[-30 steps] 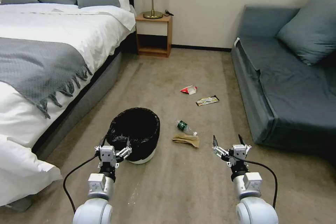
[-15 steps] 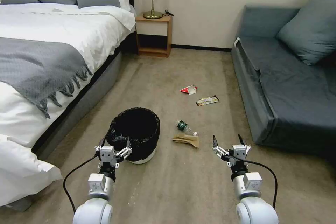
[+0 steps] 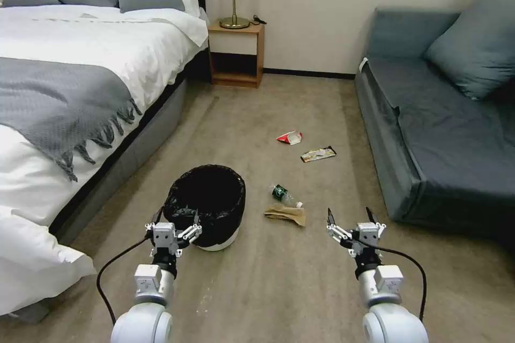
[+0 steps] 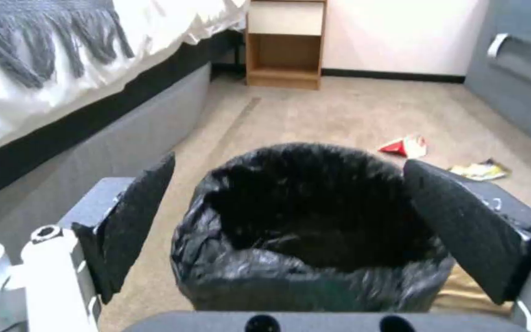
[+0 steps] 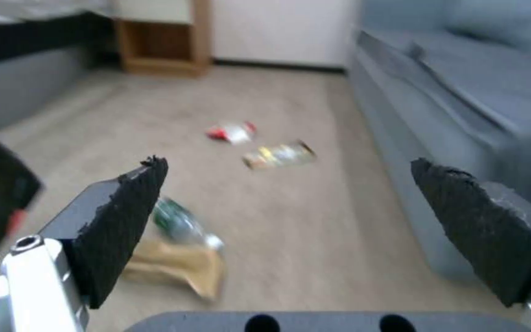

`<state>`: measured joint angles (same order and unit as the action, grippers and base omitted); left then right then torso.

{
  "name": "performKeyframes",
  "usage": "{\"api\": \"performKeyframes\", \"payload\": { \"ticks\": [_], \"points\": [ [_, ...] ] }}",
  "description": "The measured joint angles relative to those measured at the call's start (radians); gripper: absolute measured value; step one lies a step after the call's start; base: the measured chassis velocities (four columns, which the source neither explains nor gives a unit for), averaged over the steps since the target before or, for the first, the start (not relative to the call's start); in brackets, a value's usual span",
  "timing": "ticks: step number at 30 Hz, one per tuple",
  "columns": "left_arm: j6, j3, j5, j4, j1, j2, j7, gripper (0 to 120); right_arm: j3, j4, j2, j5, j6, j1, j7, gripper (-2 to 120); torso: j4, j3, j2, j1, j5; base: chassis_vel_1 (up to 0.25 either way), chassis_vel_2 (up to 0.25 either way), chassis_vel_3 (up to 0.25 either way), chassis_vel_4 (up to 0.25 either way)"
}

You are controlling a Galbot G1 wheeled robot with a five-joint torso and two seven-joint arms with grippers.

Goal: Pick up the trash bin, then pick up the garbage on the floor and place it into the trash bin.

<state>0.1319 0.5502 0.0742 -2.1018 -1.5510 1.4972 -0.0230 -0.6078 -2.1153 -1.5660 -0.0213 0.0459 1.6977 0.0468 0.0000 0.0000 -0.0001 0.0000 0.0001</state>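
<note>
Barely shifted since a second ago: right gripper sits a touch lower in the head view; litter and bin unmoved.

Bed: along the robot's left, white covers, grey fringed throw.
Sofa: along the right, blue-grey, one cushion.
Nightstand: against the far wall between them, brass lamp on top.
Trash bin: upright on the carpet, black liner folded over the rim, white base showing; just beyond the left gripper.
Left gripper: extended low and forward, fingers spread wide, holding nothing; in the left wrist view the bin sits between the pads, contact not clear.
Right gripper: extended forward near the sofa front, fingers wide apart, empty.
Brown paper bag: between bin and right gripper.
Clear bottle: green label, touching the bag's far side.
Gold-and-black wrapper: farther out.
Red-and-white packet: farthest, beside the wrapper.
</note>
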Motion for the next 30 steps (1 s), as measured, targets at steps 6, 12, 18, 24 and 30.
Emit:
{"api": "performKeyframes", "payload": {
  "ticks": [6, 12, 18, 24, 30],
  "points": [
    [0.162, 0.001, 0.092, -0.129, -0.001, -0.004, -0.029, 100, -0.056, -0.073, -0.043, -0.046, 0.041, 0.093, 0.034, 100, -0.0001, 0.0, 0.0, 0.0, -0.0001, 0.0, 0.0, 0.0, 0.0],
    [0.198, -0.008, 0.121, -0.137, -0.005, -0.001, -0.036, 99, -0.061, -0.068, -0.044, -0.058, 0.042, 0.085, 0.034, 100, 0.0, 0.0, 0.0, 0.0, -0.0001, 0.0, 0.0, 0.0, 0.0],
    [0.189, -0.007, 0.107, -0.118, -0.004, -0.001, -0.036, 98, -0.059, -0.053, -0.044, -0.058, 0.042, 0.073, 0.032, 100, 0.0, 0.0, 0.0, 0.0, -0.0001, 0.0, 0.0, 0.0, 0.0],
    [0.205, -0.006, 0.073, -0.108, -0.008, -0.012, -0.048, 98, -0.062, -0.026, -0.043, -0.065, 0.03, 0.059, 0.028, 100, 0.0, 0.0, 0.0, 0.0, -0.0001, 0.0, 0.0, 0.0, 0.0],
    [0.269, -0.002, 0.069, -0.121, 0.017, -0.026, -0.085, 98, -0.066, -0.004, -0.043, -0.07, 0.014, 0.057, 0.026, 100, 0.0, 0.0, 0.0, 0.0, 0.0, 0.0, 0.0, 0.0, 0.0]
  ]
}}
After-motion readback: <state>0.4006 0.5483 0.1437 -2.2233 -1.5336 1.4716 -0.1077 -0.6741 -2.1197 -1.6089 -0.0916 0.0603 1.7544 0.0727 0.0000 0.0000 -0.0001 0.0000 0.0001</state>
